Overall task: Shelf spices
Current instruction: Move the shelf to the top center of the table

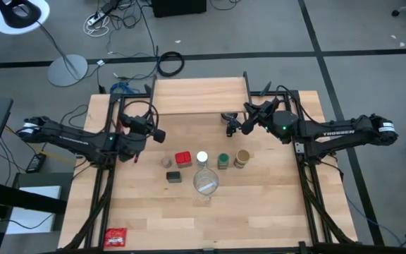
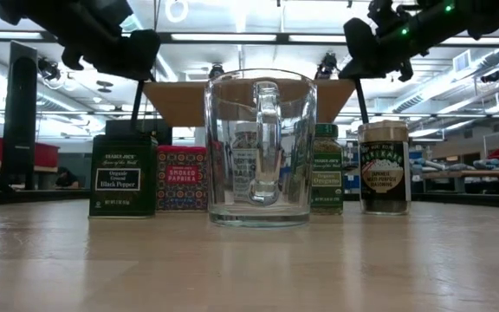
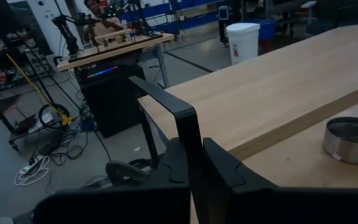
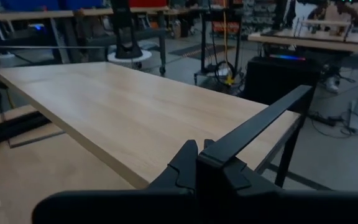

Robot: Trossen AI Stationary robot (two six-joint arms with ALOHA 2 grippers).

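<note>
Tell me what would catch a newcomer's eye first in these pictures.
Probably the big clear glass mug, standing front and centre on the table with the spice containers in a loose row just behind it, the red tin among them. Behind those, the light wood shelf looks bare on top, and the left gripper and right gripper flank its front corners.

Low view: glass vessel [image 2: 261, 147] centre frame hides the white-lidded jar [image 2: 246, 165] behind it, seen only distorted through the glass. Red tin [image 2: 181, 178] partly covered by dark green tin [image 2: 123, 174]. Shelf [image 2: 178, 101] mostly blocked by vessel and arms. High view: spice labels too small to read. Left wrist view: round metal thing [image 3: 351, 139] cut at right edge.
</note>
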